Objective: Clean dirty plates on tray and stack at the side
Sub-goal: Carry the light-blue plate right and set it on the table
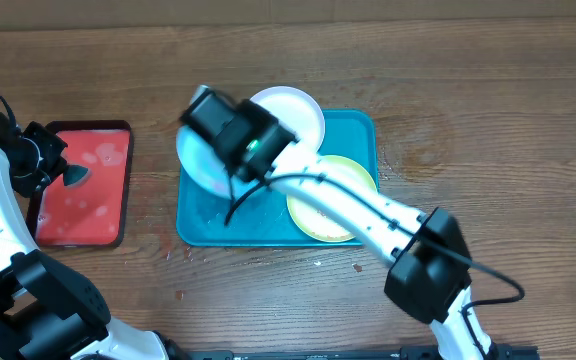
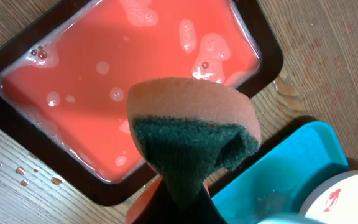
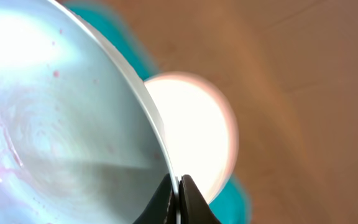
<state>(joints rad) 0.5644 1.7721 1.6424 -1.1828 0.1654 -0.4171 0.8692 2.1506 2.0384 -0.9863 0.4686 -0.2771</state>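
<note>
The right pincer is clenched on the rim of the pale blue plate, the thin edge caught between its two dark fingers. From overhead, this plate sits at the left end of the teal tray and juts slightly past the tray's left edge. The pincer's blurred black body is just above it. In the right wrist view the plate's face fills the left side and carries faint pink smears and specks.

The white plate lies at the tray's far edge, just behind the gripped rim and overhanging the tray. The yellow-green plate rests flat in the tray's right half, partly hidden under the white right arm.

Well apart on the left, the left pincer is squeezed on a sponge, orange with a dark green scouring face. It hangs over the inside of the red tray, which holds pinkish, bubbly liquid. Droplets dot the wooden tabletop beside it.
</note>
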